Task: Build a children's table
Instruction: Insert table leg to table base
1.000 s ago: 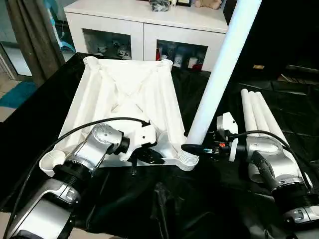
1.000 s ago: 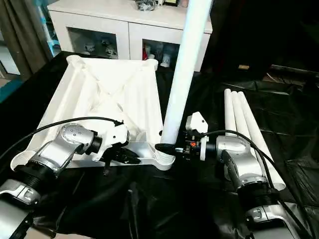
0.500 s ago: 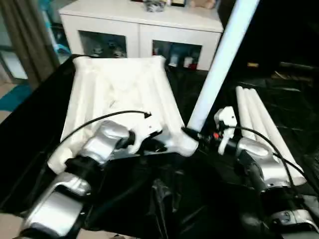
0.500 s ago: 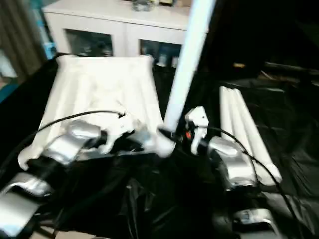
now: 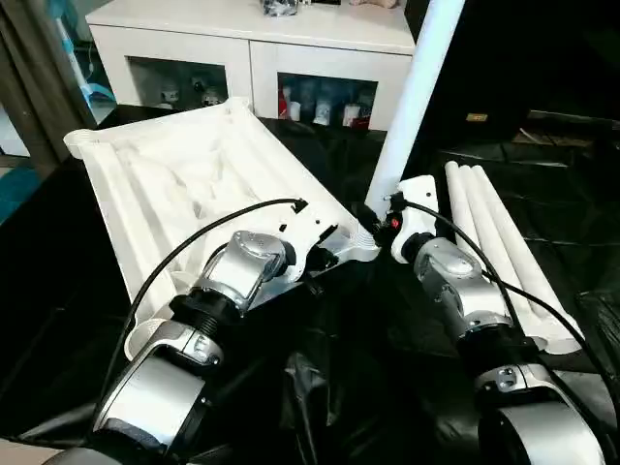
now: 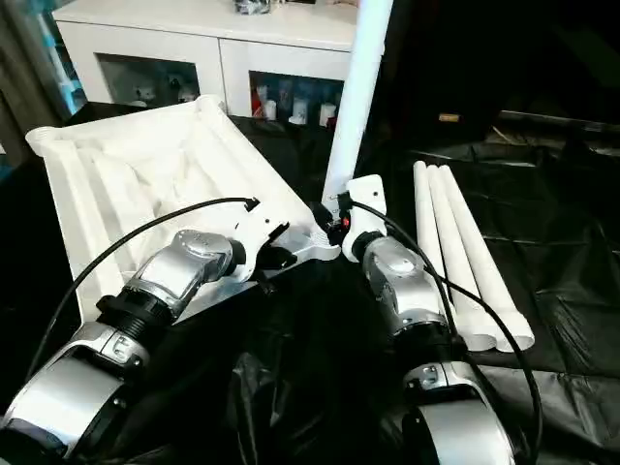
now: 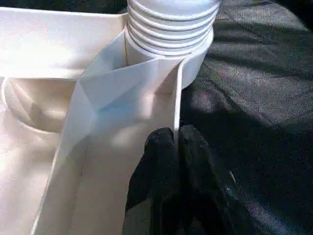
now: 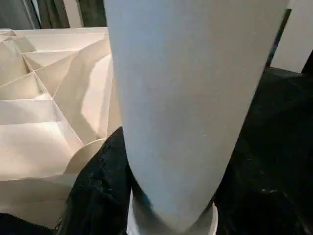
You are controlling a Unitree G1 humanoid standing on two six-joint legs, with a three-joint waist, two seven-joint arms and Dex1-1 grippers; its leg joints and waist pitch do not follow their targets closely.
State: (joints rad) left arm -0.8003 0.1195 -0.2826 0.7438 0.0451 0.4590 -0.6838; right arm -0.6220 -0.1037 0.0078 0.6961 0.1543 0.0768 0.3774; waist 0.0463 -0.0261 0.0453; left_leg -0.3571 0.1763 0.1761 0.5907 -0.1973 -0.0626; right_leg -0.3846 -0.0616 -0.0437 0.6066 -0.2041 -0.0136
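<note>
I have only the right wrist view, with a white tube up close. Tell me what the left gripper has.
Observer: The left gripper is shut on the thin side wall of the tabletop, right beside the corner socket.
Operator: Report the tube's seating.
Observer: The upright leg stands in that corner socket, with ribbed rings showing above the collar.
Operator: Count the spares.
Observer: Three spare legs lie side by side on the black cloth at the robot's right.

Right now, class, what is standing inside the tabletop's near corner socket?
One white leg stands in the tabletop socket; its ribbed end shows, its tip is hidden inside.
</note>
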